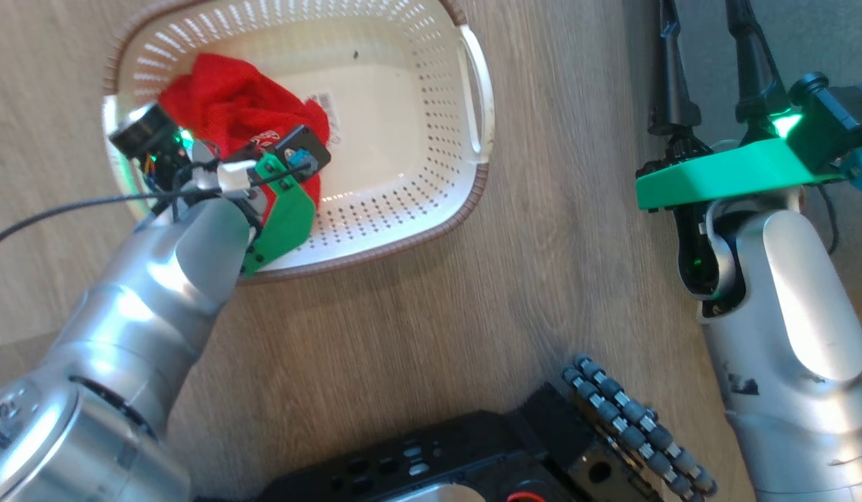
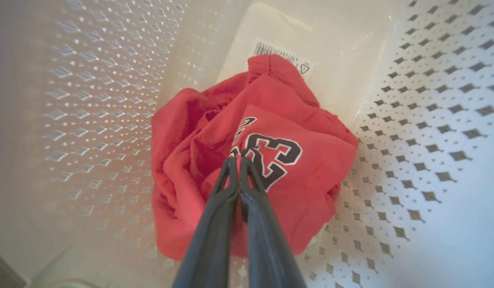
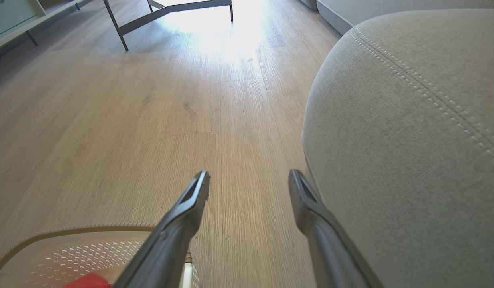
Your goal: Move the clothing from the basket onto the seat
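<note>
The cream perforated basket (image 1: 473,104) stands on the wooden floor, its brown rim (image 3: 71,231) also at the lower left of the right wrist view. Bunched red clothing (image 1: 229,97) lies in its left half, beside the label sticker (image 2: 279,52). My left gripper (image 2: 237,160) reaches down into the basket, shut, its tips pinching the red fabric (image 2: 303,180) at the black "23" print. My right gripper (image 3: 249,180) hangs open and empty above the floor, right of the basket, close beside the rounded edge of the grey seat (image 3: 411,140).
My black wheeled base (image 1: 473,460) with its roller wheel (image 1: 640,425) sits just below the basket in the head view. Dark metal furniture legs (image 3: 123,28) stand far across the floor. A black cable (image 1: 54,209) trails from my left wrist.
</note>
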